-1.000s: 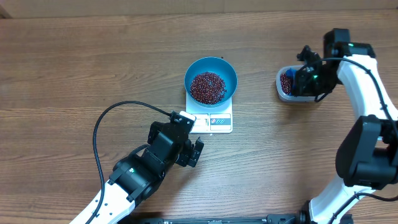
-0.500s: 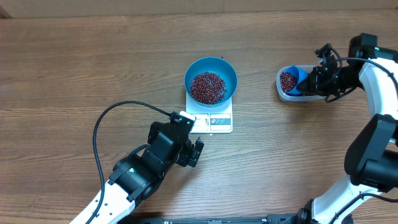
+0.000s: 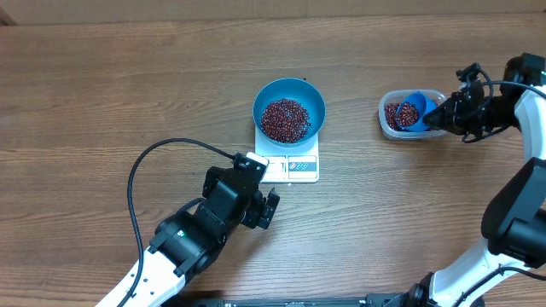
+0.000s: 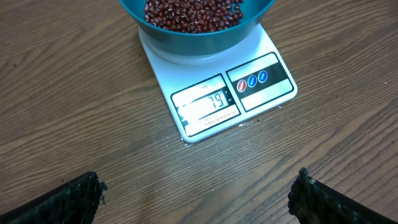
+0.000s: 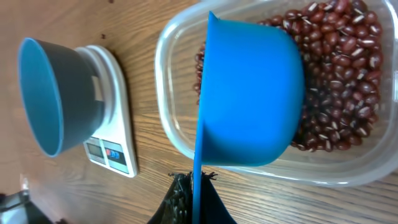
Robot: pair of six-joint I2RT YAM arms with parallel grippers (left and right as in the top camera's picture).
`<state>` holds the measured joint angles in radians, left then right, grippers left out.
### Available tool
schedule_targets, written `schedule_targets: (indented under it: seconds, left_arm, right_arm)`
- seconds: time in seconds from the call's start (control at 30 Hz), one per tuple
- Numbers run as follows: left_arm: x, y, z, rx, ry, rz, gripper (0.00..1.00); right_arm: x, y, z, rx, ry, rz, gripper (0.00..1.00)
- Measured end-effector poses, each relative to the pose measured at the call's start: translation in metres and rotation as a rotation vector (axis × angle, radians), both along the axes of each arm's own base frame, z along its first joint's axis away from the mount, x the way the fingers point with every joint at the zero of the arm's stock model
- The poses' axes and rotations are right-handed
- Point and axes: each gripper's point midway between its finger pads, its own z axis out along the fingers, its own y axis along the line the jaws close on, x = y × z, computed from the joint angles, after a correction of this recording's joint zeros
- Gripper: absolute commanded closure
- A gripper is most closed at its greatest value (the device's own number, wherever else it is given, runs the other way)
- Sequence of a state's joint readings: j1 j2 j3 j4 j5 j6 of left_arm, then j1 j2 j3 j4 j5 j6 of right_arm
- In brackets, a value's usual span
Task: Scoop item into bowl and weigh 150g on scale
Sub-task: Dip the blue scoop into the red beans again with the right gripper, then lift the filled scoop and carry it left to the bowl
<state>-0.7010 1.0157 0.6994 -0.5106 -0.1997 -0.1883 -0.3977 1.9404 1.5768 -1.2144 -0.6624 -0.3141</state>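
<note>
The wooden table [image 3: 102,77] carries everything. The left arm [image 3: 183,239] reaches in from the near edge. Its claw, the left gripper [image 4: 198,186], hangs with its jaws spread as wide as they go and nothing between them.

Just ahead of that open claw stands the white scale [image 4: 205,118], with its display side turned toward the claw. The digits appear to read 79. The blue bowl [image 3: 311,98] sits on the scale's platform, at the side away from the left claw. It holds a heap of red-brown beans [image 3: 285,119].

Well apart from these, at the table's right side, the right arm [image 3: 520,111] stretches in. The right gripper [image 3: 444,115] is clamped tight on the handle of the blue scoop [image 5: 249,93].

Directly in front of this claw lies the clear plastic tub [image 5: 168,124], with more beans inside. The scoop's cup reaches out from the fingertips over the tub, above the beans. Beyond the tub, seen from the right claw, the bowl and scale stand well off.
</note>
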Motion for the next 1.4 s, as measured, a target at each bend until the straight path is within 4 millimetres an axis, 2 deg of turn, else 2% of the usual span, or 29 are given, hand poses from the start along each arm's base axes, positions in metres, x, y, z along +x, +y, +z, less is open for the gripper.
schedule_targets:
  seconds: [0.4, 0.7, 0.87, 1.0, 1.17, 1.4]
  left_arm:
    - [0.000, 0.000, 0.000, 0.000, 0.000, 0.000, 0.00]
    - [0.000, 0.000, 0.000, 0.000, 0.000, 0.000, 0.01]
    - [0.000, 0.000, 0.000, 0.000, 0.000, 0.000, 0.00]
    - [0.000, 0.000, 0.000, 0.000, 0.000, 0.000, 0.00]
    - [0.000, 0.000, 0.000, 0.000, 0.000, 0.000, 0.00]
    - [0.000, 0.000, 0.000, 0.000, 0.000, 0.000, 0.01]
  right_arm:
    - [-0.006, -0.007, 0.030, 0.174, -0.010, -0.077, 0.96]
    - [0.000, 0.016, 0.057, 0.341, -0.063, -0.062, 0.96]
    - [0.001, 0.043, 0.062, 0.376, -0.059, 0.000, 0.96]
    - [0.002, 0.073, 0.065, 0.382, -0.053, 0.075, 0.96]
    - [0.005, 0.111, 0.077, 0.369, -0.070, 0.179, 0.96]
    - [0.009, 0.168, 0.093, 0.219, -0.086, 0.312, 0.96]
